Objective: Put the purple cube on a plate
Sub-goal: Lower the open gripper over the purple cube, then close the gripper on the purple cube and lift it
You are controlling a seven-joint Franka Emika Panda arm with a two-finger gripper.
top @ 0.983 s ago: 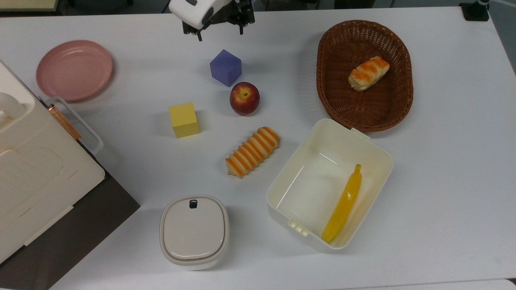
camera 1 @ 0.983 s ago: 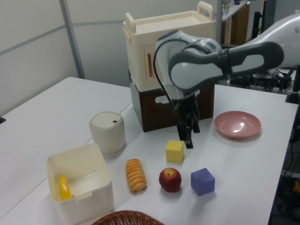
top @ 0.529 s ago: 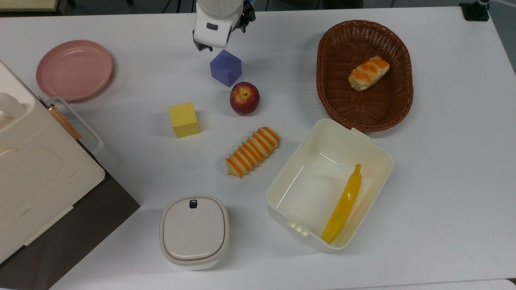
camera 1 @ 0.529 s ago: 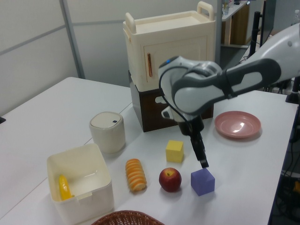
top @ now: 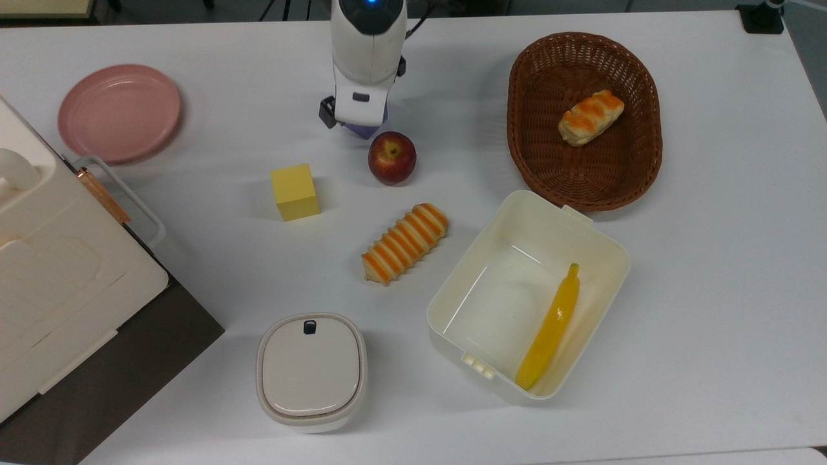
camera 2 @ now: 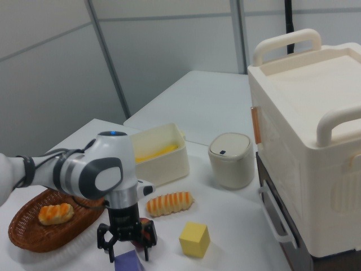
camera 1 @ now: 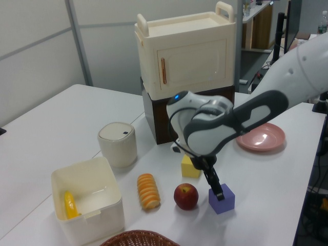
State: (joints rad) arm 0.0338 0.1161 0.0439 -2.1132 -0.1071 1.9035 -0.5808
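Top view: the arm's white wrist covers most of the purple cube (top: 363, 132), whose lower edge peeks out just above the apple (top: 392, 157); the plate (top: 119, 112) lies far to the top view's left, bare, well apart from the cube; no writing can be read anywhere; the yellow cube (top: 295, 192) sits left of the apple, a banana (top: 549, 328) lies in the cream box (top: 607, 245)

Left view: the gripper (camera 1: 219, 193) reaches down onto the purple cube's top near edge, beside the apple; the plate sits far behind at the left view's right

Right view: the gripper's fingers (camera 2: 105, 244) are spread apart, straddling the cube's top without clamping it
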